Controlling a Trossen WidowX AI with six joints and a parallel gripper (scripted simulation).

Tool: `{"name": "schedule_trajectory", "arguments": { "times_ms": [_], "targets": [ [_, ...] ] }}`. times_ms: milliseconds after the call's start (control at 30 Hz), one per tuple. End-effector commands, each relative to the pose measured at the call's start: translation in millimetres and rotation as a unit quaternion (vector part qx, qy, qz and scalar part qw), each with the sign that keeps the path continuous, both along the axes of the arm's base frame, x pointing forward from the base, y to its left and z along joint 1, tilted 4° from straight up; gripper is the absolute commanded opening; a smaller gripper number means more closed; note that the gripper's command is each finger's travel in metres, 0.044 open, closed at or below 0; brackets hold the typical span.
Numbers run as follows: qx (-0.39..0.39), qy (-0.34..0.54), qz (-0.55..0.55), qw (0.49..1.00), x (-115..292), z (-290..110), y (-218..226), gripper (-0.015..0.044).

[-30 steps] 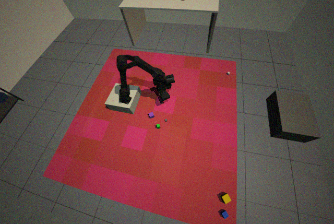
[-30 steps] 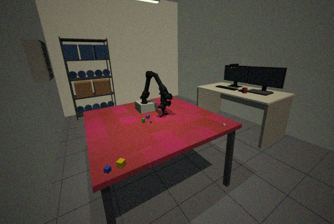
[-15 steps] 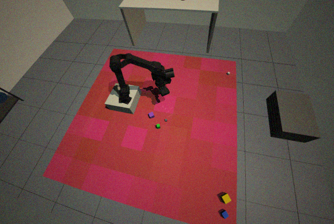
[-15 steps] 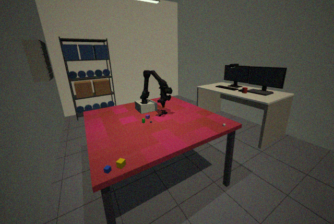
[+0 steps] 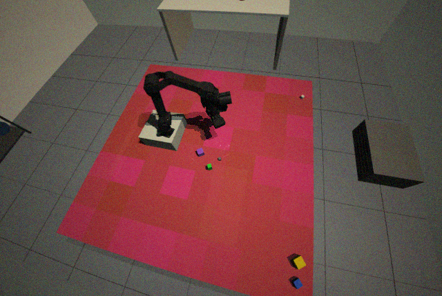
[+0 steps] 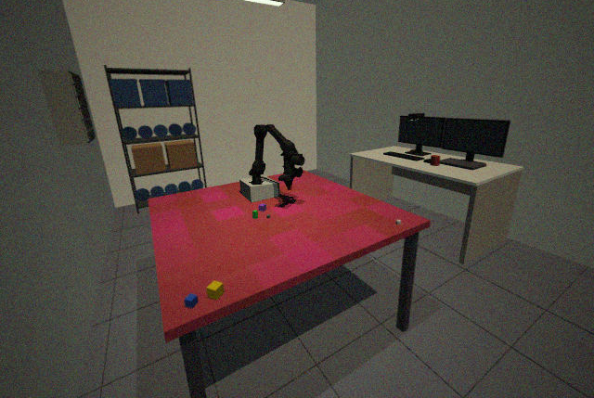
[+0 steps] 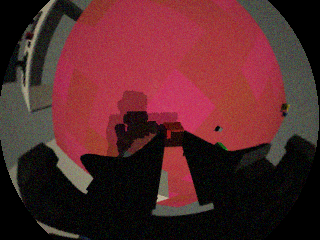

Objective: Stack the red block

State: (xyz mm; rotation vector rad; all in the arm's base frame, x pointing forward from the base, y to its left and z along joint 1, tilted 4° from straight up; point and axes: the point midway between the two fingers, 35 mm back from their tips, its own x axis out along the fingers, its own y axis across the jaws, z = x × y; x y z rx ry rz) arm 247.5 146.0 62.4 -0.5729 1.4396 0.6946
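My gripper (image 5: 218, 123) (image 6: 288, 186) (image 7: 172, 134) hangs a little above the red table top (image 5: 221, 214) (image 6: 297, 259), right of the arm's white base (image 5: 178, 138) (image 6: 251, 190). It is shut on the small red block (image 7: 175, 135), which shows between the dark fingertips in the wrist view; in the top and exterior views the block is too small to make out. The green tower (image 5: 208, 166) (image 6: 255, 213) stands upright on the table in front of the gripper, apart from it. It shows as a green speck (image 7: 222, 147) in the wrist view.
A purple block (image 5: 200, 152) (image 6: 262, 207) and a tiny grey piece (image 5: 219, 159) (image 6: 267, 216) lie close to the tower. A yellow block (image 5: 299, 261) (image 6: 214, 289) and a blue block (image 5: 297, 282) (image 6: 190, 301) sit at a far corner. A white cube (image 5: 302, 96) (image 6: 398, 222) lies near another edge.
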Motion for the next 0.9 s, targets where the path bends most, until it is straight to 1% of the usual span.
{"name": "schedule_trajectory", "arguments": {
  "times_ms": [0,467,867],
  "targets": [
    [-0.001,0.0,-0.002,1.0,13.1,-1.2,-16.8,0.0],
    [-0.005,-0.003,-0.008,1.0,46.4,-4.9,-81.5,0.0],
    [-0.009,-0.002,-0.005,1.0,61.8,-9.8,-143.7,0.0]
  ]
}}
